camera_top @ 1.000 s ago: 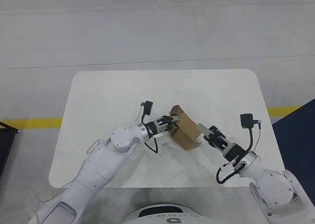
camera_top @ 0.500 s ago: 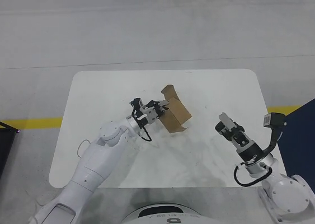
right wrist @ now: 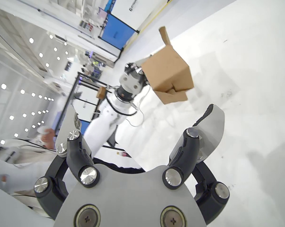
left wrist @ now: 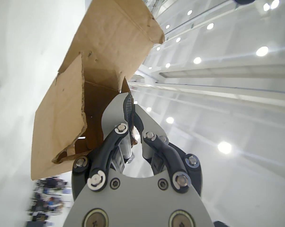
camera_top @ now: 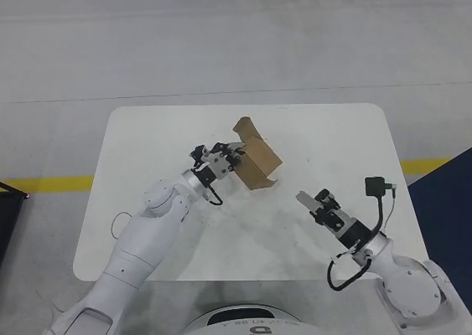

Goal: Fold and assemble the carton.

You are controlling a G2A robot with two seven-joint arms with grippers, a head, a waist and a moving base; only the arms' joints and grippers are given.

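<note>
White and round-cornered, the table (camera_top: 152,142) stands on a grey floor (camera_top: 219,50). Nearest the robot, the right gripper (camera_top: 309,201) hangs above the near part of the table with its fingers spread wide and nothing between them. It points toward the carton (camera_top: 256,163) but is well apart from it.

Farther in, near the middle of the table, the left gripper (camera_top: 219,159) holds the carton by one side. The brown box is opened out into a squarish tube, with one flap sticking up at its far end.

From above, the grip is hard to read. The left wrist view makes it plain: the left gripper (left wrist: 130,105) is clamped on the edge of a carton (left wrist: 104,48) wall, one finger inside and one outside. It also shows the hollow interior and a loose, ragged-edged flap not yet folded in.

The right wrist view, past the open right gripper (right wrist: 142,116), gives the outside of the carton (right wrist: 167,74). The box appears raised off the table, with a shadow beneath it, and its lower flaps are only partly tucked.

The step in hand looks like presenting the erected box for flap closing. The next move probably calls for the right gripper to close the gap and press a loose flap inward while the left resists the push. A thin wall gripped at its edge could bend or slip.
</note>
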